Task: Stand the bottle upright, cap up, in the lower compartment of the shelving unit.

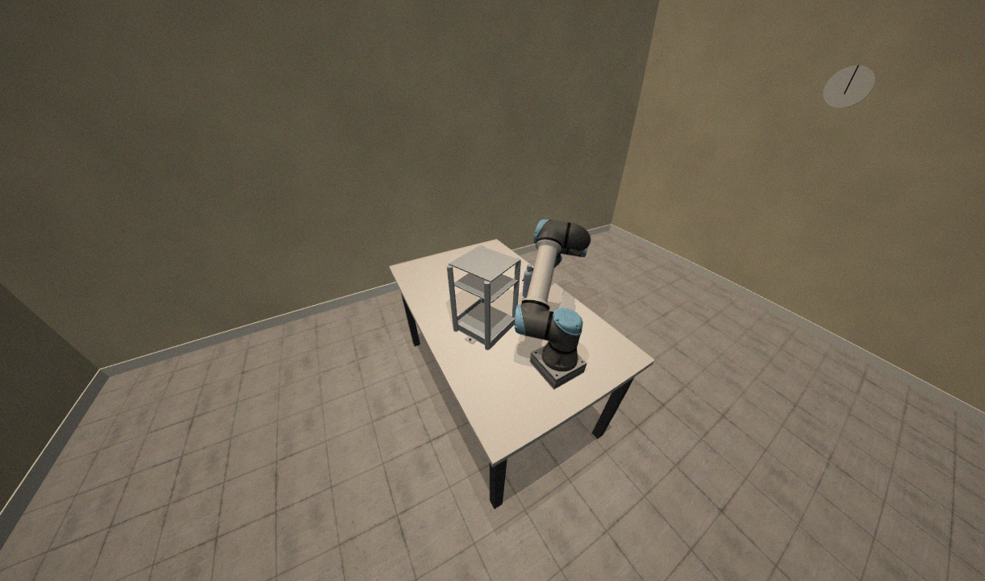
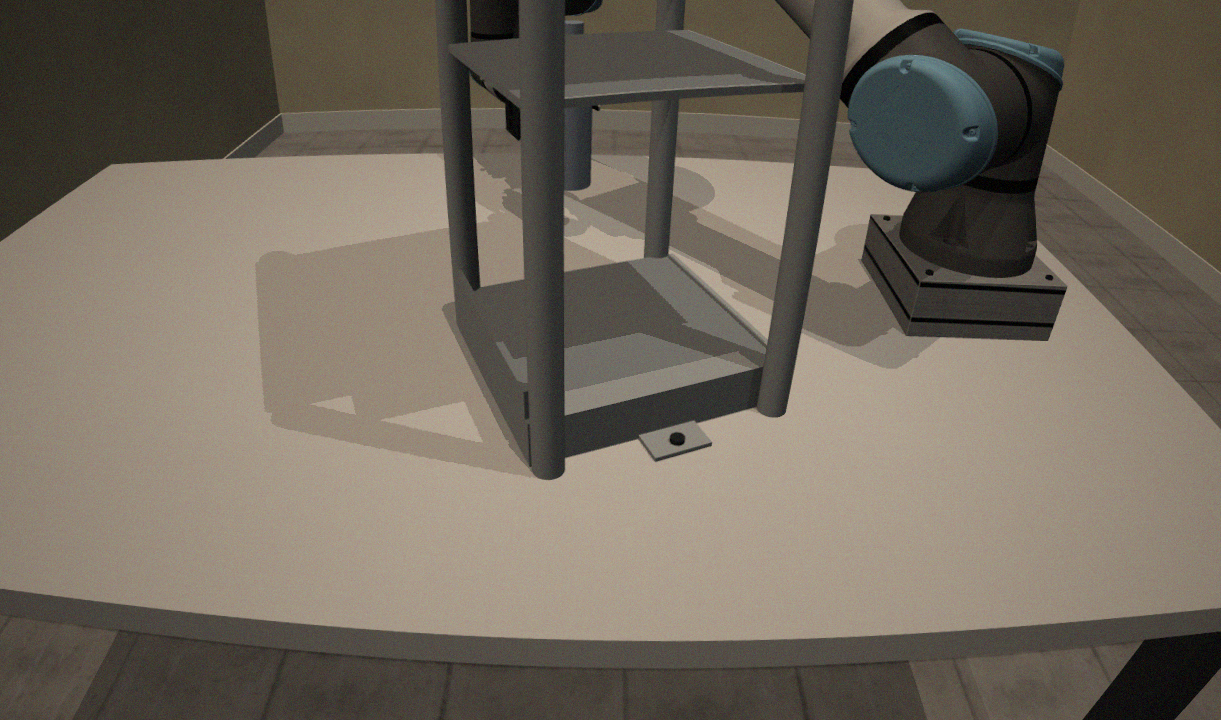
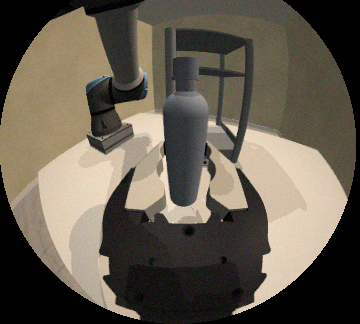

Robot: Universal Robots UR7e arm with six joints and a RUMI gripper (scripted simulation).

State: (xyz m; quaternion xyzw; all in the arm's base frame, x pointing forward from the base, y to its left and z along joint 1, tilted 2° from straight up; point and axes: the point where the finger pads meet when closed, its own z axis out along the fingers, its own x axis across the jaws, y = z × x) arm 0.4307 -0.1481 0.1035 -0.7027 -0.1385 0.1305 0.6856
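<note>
The grey bottle (image 3: pixel 185 134) is upright, cap up, between the two jaws of my gripper (image 3: pixel 184 142), which is shut on its lower body. In the exterior view the bottle (image 2: pixel 578 147) hangs behind the shelving unit (image 2: pixel 614 223), a little above the table, partly hidden by a front post and the middle shelf. The lower compartment's floor (image 2: pixel 627 335) is bare, with a low front lip (image 2: pixel 659 416). In the top view the bottle (image 1: pixel 527 277) is between the shelving unit (image 1: pixel 483 294) and the arm.
The robot base (image 2: pixel 963 277) stands on the table right of the shelving unit, and the arm reaches over behind it. A small flat plate with a black dot (image 2: pixel 676 439) lies just in front of the lip. The unit's four posts frame the compartment openings.
</note>
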